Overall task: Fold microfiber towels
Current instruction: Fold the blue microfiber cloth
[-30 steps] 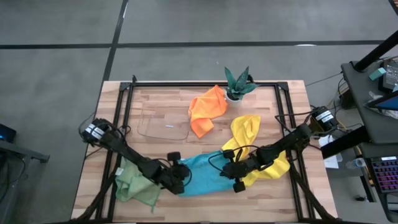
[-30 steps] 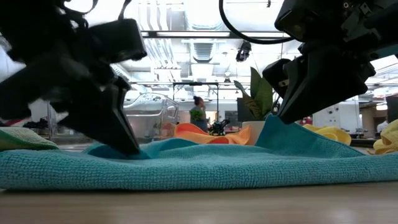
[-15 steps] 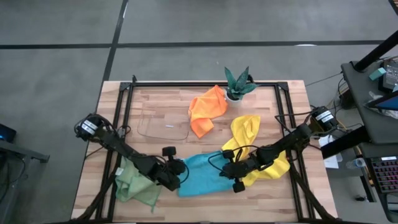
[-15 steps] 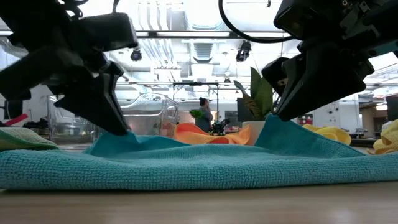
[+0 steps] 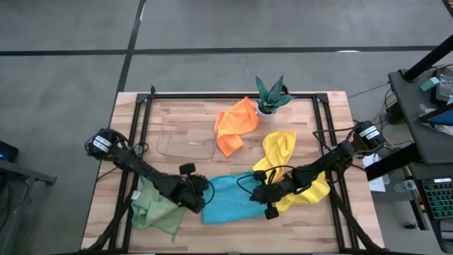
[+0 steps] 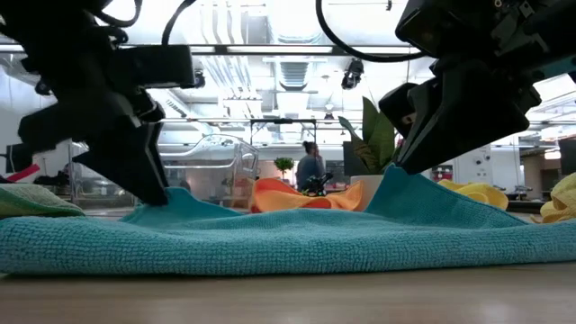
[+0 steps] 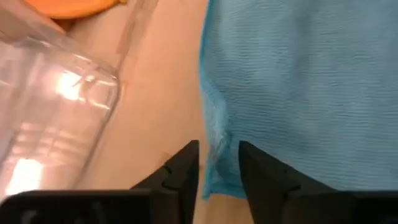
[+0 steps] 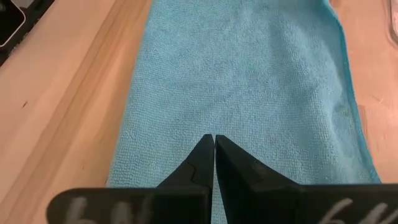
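The bright blue towel (image 5: 230, 200) lies flat at the near middle of the table. At its left end, my left gripper (image 7: 219, 146) is open, with the towel's left edge (image 7: 214, 130) between its fingers. My right gripper (image 8: 214, 138) is shut on the towel's right part, which rises in a peak in the low view. A pale green towel (image 5: 156, 210) lies crumpled under the left arm. One yellow towel (image 5: 279, 149) lies right of centre and runs on under the right arm. An orange towel (image 5: 233, 126) lies at the far middle. My left gripper stands astride the blue towel's left edge (image 7: 211, 155); I cannot tell whether its fingers touch it. My right gripper pinches a raised bit of the towel's right part (image 6: 389, 187) between its two shut fingers, slanting down from the table's right. That bit stands up in a peak and the rest lies on the table.
A clear deep bin (image 5: 185, 140) sits left of the orange towel. A small plant in a white pot (image 5: 270, 98) stands at the far edge. The black frame rails (image 5: 145, 134) run along the table's left and right sides.
My left gripper has gone a little up and toward the table's left edge, tipping less steeply. The blue towel's left end has come up from a low fold into a small peak and shifted left with it. The right part has stayed where it was.
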Available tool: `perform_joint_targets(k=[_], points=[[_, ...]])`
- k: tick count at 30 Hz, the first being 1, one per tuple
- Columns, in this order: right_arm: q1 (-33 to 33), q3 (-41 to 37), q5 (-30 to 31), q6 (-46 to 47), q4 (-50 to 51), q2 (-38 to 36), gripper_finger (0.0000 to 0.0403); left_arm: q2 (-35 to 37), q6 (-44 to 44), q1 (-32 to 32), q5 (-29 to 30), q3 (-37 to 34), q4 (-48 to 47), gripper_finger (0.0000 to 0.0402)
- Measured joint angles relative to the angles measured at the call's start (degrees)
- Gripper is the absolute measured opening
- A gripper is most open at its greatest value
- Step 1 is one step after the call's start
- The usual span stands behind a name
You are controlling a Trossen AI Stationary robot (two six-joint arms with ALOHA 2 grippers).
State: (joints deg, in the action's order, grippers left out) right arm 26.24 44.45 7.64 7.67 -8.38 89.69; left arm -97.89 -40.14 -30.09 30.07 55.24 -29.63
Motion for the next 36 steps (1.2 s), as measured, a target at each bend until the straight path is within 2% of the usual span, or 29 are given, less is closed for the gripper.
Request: perform_joint_targets(k=[3, 8, 13, 19, 23, 30, 36], points=[[0.0, 0.0, 0.0, 0.9, 0.1, 0.0, 0.0009, 1.5, 1.0, 0.0, -5.1, 0.5, 0.2, 0.0121], [0.0, 0.0, 0.0, 3.3, 0.4, 0.0, 0.0009, 4.7, 0.4, 0.0, -14.0, 0.5, 2.3, 0.0125], [0.1, 0.0, 0.0, 5.6, 2.5, -0.4, 0.0009, 8.3, -3.1, -0.5, -17.7, 0.5, 2.2, 0.0125], [0.4, 0.0, 0.9, 9.3, 8.5, -2.1, 0.0009, 9.2, -3.0, -1.1, -17.6, 0.4, 6.4, 0.0125], [0.9, 0.0, 3.1, 9.3, 9.0, -2.6, 0.0009, 7.1, -1.3, -1.0, -13.7, 0.3, 13.0, 0.0125], [1.5, 0.0, 3.0, 15.1, 11.1, -2.7, 0.0009, 3.9, 7.2, -0.1, -11.2, 0.2, 21.6, 0.0125], [1.6, 1.6, 1.7, 27.3, 20.0, -3.4, 0.0009, 4.2, 17.8, 1.7, -6.4, 0.6, 22.4, 0.0125]])
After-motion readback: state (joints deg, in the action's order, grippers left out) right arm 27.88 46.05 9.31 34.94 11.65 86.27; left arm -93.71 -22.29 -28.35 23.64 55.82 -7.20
